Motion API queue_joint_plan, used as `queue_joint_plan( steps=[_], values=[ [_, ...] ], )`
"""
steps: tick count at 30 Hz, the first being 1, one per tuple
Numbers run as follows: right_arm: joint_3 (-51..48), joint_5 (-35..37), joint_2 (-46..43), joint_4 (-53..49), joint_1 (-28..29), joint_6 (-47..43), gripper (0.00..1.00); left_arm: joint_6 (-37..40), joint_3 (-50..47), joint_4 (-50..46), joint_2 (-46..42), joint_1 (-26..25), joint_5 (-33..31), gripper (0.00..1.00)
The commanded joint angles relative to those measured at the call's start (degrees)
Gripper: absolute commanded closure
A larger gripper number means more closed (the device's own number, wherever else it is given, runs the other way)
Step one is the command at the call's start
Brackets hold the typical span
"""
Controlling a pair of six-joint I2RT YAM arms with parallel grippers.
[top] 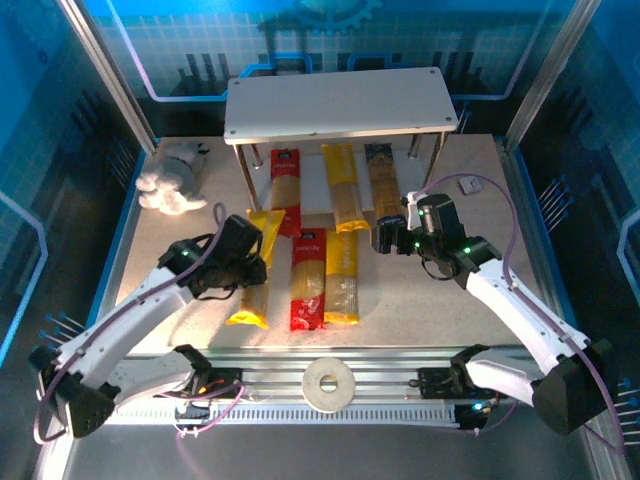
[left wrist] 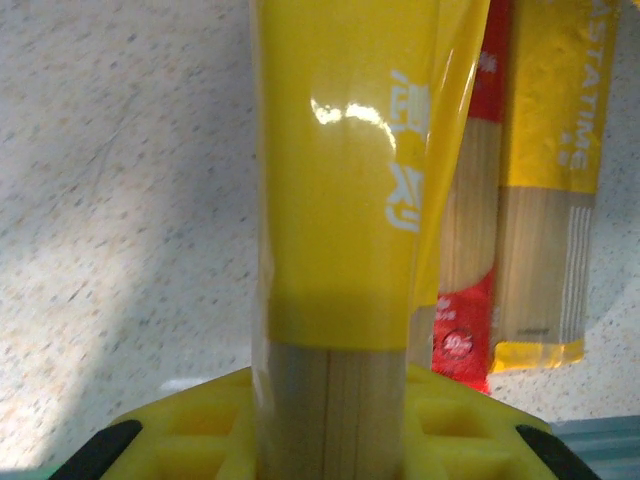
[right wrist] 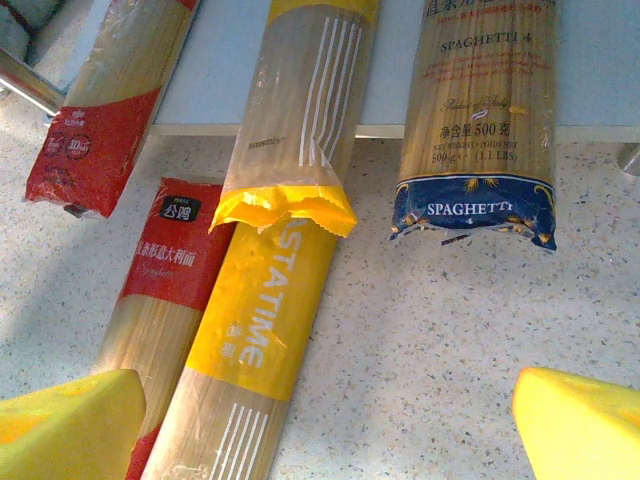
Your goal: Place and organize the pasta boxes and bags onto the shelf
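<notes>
Since it's headed for the shelf [top: 340,100], my left tool [left wrist: 330,440] is clamped across a yellow pack [left wrist: 340,200]; right tool [right wrist: 320,430] is wide open, empty.

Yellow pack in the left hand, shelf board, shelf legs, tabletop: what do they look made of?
Yellow pack: thin glossy plastic film, judging by glare spots and creases; clear lower part shows the spaghetti.
Shelf board: matte white, perhaps laminate or painted wood; cannot tell.
Legs: shiny metal, bright reflections.
Tabletop: pale speckled matte surface, stone-look; possibly laminate.
</notes>
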Motion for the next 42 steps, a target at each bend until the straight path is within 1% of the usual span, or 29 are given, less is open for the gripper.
queue_joint_plan(
  steps=[1,5,11,16,23,32,38,42],
  values=[
    [0.5,0.4,-1.2,-0.9,-0.9,-0.9,0.05,4.6,5.8,13.5,3.8,0.2,1.2,0.84],
    [0.7,1.4,-2.2,-2.0,-1.1,-1.6,0.04,6.4,8.8,20.3,9.6,1.4,3.5,0.84],
    [0.9,1.7,-3.1,-3.1,-1.2,-2.0,0.04,8.8,15.9,27.3,20.3,3.5,5.0,0.83],
    [1.1,2.5,-4.0,-4.0,-1.3,-2.2,0.04,9.4,23.7,29.9,30.7,5.2,6.3,0.84],
    [0.9,3.3,-4.6,-5.0,-2.0,-2.6,0.03,10.0,35.0,29.1,42.2,6.2,3.3,0.85],
    [0.7,2.4,-3.2,-4.7,-3.0,-3.0,0.03,7.6,45.0,26.8,51.1,7.0,-1.5,0.85],
    [0.2,1.6,-2.7,-4.3,-3.9,-3.0,0.03,6.4,46.7,25.8,53.1,7.1,-5.0,0.84],
    [-0.1,0.8,-2.4,-4.0,-4.5,-3.0,0.03,5.7,46.4,25.7,54.0,7.5,-5.7,0.84]
  ],
)
